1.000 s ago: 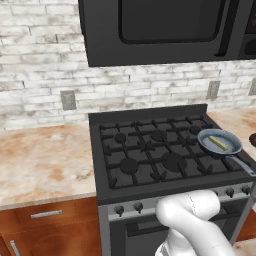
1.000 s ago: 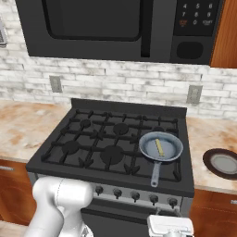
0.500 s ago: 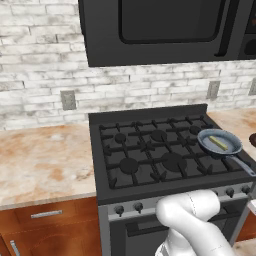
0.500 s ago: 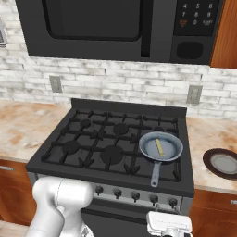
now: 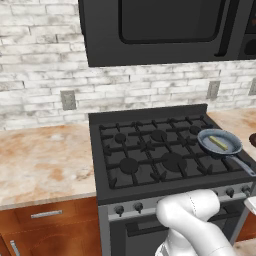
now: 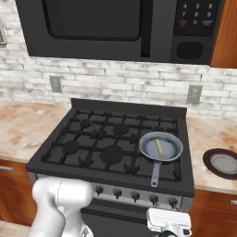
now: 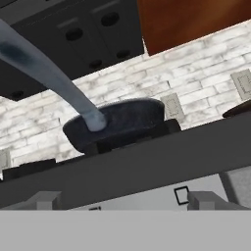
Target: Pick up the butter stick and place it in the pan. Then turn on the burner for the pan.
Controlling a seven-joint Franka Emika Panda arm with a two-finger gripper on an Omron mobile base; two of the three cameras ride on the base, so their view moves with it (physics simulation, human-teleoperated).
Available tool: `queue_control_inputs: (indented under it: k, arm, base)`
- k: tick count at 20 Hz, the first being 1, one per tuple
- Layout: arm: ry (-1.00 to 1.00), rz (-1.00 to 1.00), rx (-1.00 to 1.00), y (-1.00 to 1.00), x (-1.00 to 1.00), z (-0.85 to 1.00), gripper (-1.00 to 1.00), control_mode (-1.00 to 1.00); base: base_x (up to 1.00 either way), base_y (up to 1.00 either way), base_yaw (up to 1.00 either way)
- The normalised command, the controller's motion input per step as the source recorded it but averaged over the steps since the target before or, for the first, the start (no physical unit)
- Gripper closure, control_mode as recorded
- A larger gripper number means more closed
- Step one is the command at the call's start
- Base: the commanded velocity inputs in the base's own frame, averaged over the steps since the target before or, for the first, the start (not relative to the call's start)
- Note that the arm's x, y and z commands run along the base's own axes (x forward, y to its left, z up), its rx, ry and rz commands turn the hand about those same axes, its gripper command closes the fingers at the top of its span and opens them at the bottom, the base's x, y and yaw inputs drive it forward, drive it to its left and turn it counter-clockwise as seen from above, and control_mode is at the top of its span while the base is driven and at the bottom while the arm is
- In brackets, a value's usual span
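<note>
The stove (image 6: 111,148) carried the pan (image 6: 161,148) on its front right burner, handle toward the knobs (image 6: 135,196). The butter stick (image 6: 159,147) lay inside the pan. The gripper (image 6: 169,227) hung low before the stove, fingers apart, holding nothing.

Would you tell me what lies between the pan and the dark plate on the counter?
Bare stove edge and countertop lie between the pan and plate in the right base view.

The arm (image 5: 192,222) is glossy white, with rounded, bulbous links; a boxy white hand (image 6: 169,221) bears dark trim.
</note>
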Motion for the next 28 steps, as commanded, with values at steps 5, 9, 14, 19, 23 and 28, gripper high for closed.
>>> queue_control_inputs:
  k: [5, 9, 14, 19, 23, 28]
  arm:
    - [0.0, 0.0, 0.0, -0.06, 0.0, -0.03, -1.0, -1.0]
    - [0.0, 0.0, 0.0, -0.08, 0.0, -0.05, -1.0, -1.0]
    - [0.0, 0.0, 0.0, -0.06, 0.0, -0.09, -1.0, -1.0]
    - [0.0, -0.02, 0.01, 0.0, 0.01, -0.08, -1.0, -1.0]
    - [0.0, -0.07, 0.02, 0.0, 0.07, -0.02, -1.0, -1.0]
    - [0.0, -0.06, 0.0, 0.0, 0.1, 0.0, -1.0, -1.0]
  base:
    - [0.0, 0.0, 0.0]
    - [0.0, 0.0, 0.0]
    - [0.0, 0.0, 0.0]
    - [0.0, 0.0, 0.0]
    - [0.0, 0.0, 0.0]
    - [0.0, 0.0, 0.0]
